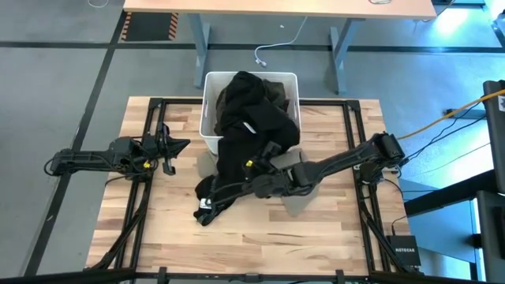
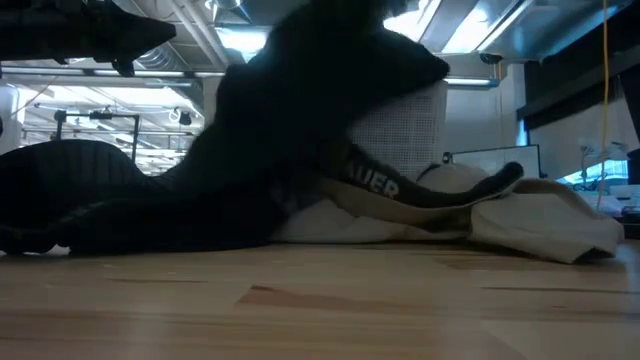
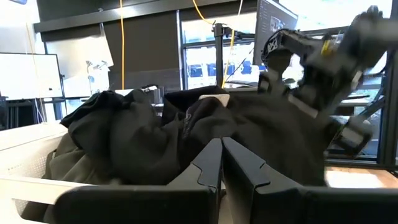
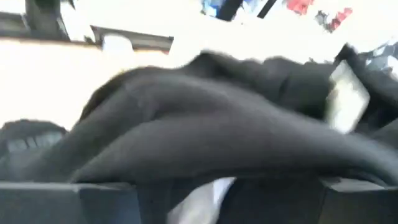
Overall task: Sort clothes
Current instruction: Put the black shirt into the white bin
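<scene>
Both fingers of the right gripper (image 1: 211, 192) are buried under the black garment (image 1: 248, 118), so I cannot tell how they stand; that garment spills from the white bin (image 1: 209, 126) over the rim onto the table (image 1: 316, 237), draped across the gripper. Beige-tan piece (image 2: 545, 215) lies beside it, partly covered. Left gripper (image 1: 183, 145), fingers pressed together, waits near the bin.

**Non-task items in view**

Counter (image 1: 316, 237): light wood planks, black frame rails along left and right sides. White plastic bin (image 1: 210, 106) stands at the far centre of the counter; perforated wall visible in low view. Second, tan-topped desk (image 1: 237, 6) beyond the far edge, white cable (image 1: 268, 49) hanging from it. Orange cable (image 1: 465, 106) in the air, far right.
</scene>
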`<state>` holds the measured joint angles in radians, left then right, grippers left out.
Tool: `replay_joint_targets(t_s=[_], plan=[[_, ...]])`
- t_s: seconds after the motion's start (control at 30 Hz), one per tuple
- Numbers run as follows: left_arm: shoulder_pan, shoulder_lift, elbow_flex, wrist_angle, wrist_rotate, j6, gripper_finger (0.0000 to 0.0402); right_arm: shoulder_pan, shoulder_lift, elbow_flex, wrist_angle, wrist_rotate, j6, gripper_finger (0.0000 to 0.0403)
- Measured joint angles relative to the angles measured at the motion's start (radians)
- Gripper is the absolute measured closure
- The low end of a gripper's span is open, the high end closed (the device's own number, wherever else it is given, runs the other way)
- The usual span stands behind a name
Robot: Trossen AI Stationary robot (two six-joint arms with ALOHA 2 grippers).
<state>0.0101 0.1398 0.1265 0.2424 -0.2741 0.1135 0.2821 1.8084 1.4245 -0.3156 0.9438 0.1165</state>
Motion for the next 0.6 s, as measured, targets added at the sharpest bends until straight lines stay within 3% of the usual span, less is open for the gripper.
replay_joint_targets(t_s=[0.17,0.4,0.6], plan=[[0.0,0.0,0.0,0.0,0.0,-0.01,0.0394,-0.039,0.0,0.166,0.0,0.01,-0.176,0.0162],[0.0,0.0,0.0,0.0,0.0,-0.009,0.0394,-0.227,0.0,0.409,-0.001,-0.002,-0.381,0.0162],[0.0,0.0,0.0,-0.001,0.0,0.007,0.0394,-0.407,-0.003,0.563,-0.151,-0.036,-0.3,0.0162]])
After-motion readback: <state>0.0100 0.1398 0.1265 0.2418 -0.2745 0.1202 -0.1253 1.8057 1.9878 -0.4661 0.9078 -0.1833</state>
